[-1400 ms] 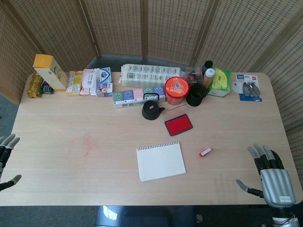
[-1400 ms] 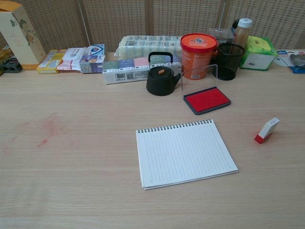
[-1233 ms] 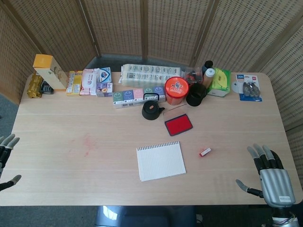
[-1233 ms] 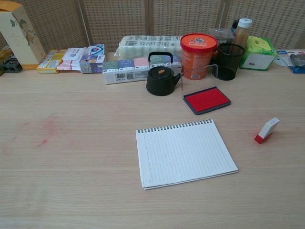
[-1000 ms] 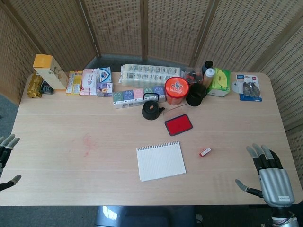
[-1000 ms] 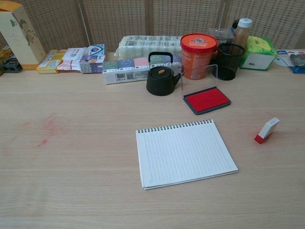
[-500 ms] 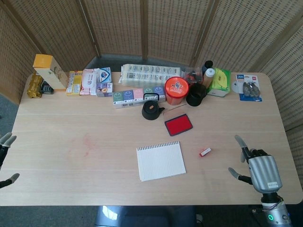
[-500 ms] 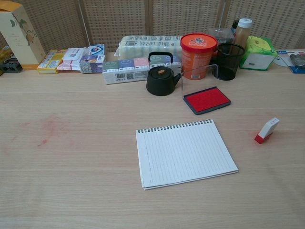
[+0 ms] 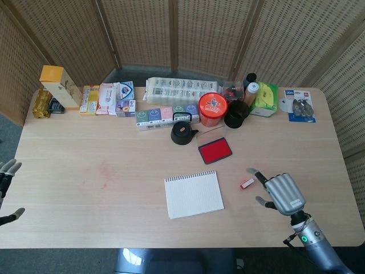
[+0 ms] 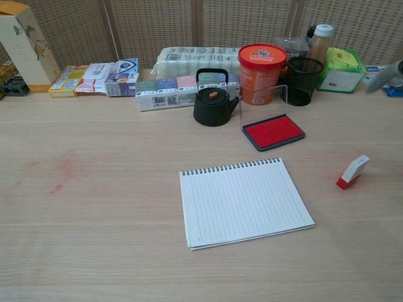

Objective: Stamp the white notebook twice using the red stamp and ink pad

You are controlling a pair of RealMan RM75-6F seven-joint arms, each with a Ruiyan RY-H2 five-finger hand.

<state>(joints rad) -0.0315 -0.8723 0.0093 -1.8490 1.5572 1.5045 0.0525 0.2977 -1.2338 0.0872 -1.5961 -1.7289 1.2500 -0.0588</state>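
The white spiral notebook [image 9: 194,194] [image 10: 245,201] lies open on the table, its page blank. A small red and white stamp [image 9: 247,183] [image 10: 352,172] lies on its side to the notebook's right. The red ink pad [image 9: 215,150] [image 10: 273,131] sits open behind the notebook with its clear lid raised. My right hand [image 9: 280,193] hovers just right of the stamp, fingers spread and holding nothing; in the chest view only a blurred fingertip [image 10: 385,75] shows at the right edge. At the far left edge my left hand [image 9: 7,188] is open, away from everything.
A black teapot [image 9: 182,133], an orange tub [image 9: 211,108] and a black mesh cup [image 9: 236,115] stand behind the ink pad. Boxes and packets [image 9: 108,98] line the back edge. A faint red stain [image 9: 105,172] marks the wood left of the notebook.
My right hand has moved in from the table's right front corner towards the stamp and now hovers beside it. The left hand has barely moved. Notebook, stamp and ink pad are unmoved.
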